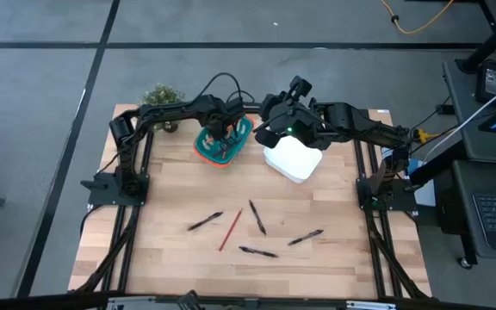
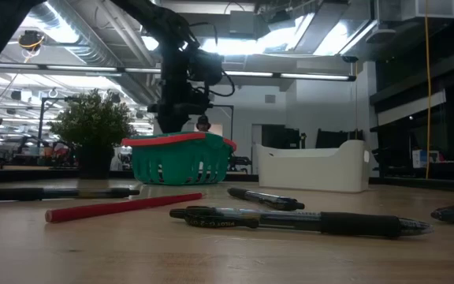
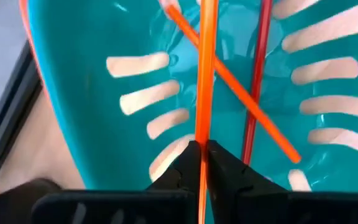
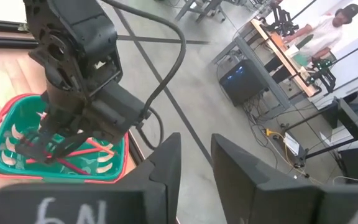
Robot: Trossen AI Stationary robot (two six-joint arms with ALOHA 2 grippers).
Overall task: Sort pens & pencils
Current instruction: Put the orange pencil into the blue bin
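Observation:
My left gripper hangs over the teal, red-rimmed basket at the table's far side, shut on an orange pencil. Two more pencils lie crossed on the basket's floor, an orange one and a red one. One red pencil lies flat on the table among several black pens, such as two beside it. My right gripper is open and holds nothing, hovering above the white bin. My left gripper pinches the orange pencil between its two fingertips. It comes from above, pointing down into the basket. The pencil runs along the fingers and sticks out past them toward the basket's floor. Its far end lies outside the wrist view.
A small potted plant stands at the far left corner, beside the basket. Two further pens lie toward the near edge. The wood between the containers and the pens is bare. People and benches show in the room beyond.

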